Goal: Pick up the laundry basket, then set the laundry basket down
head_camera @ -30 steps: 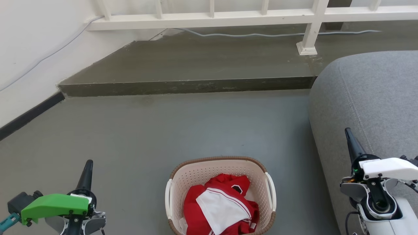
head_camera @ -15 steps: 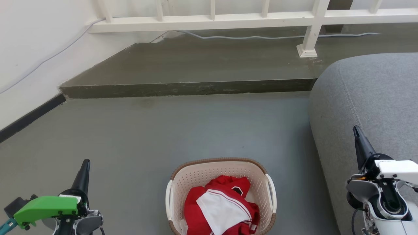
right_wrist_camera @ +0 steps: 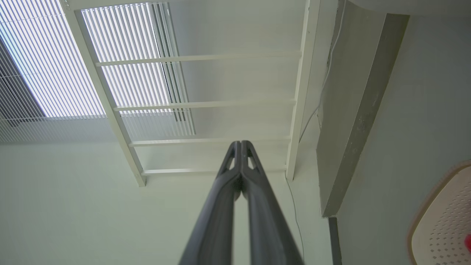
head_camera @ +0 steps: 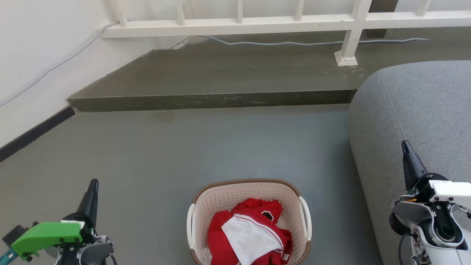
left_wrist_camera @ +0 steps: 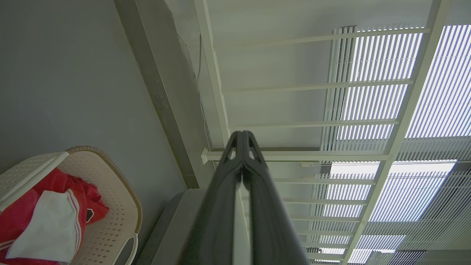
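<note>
Grey floor (head_camera: 220,147); laundry basket (head_camera: 217,200) between left gripper (head_camera: 94,183) and right gripper (head_camera: 404,144), both pointing forward, pinched closed

Before me the laundry basket (head_camera: 235,195) is cream with dotted perforations and a brown woven-look rim (head_camera: 246,180); the clothes (head_camera: 220,235) inside are red and white. The floor (head_camera: 184,154) and sofa (head_camera: 423,103) are both grey.

- Laundry basket (head_camera: 250,180): one.
- White side handles (head_camera: 190,231): two.
- Heap of red and white clothing (head_camera: 246,235): one.
- Hands: two, namely left hand (head_camera: 94,183) and right hand (head_camera: 404,144).
- Grey sofa (head_camera: 423,110): one.
- Raised step (head_camera: 209,100): one.
- White railing (head_camera: 235,23): one.
</note>
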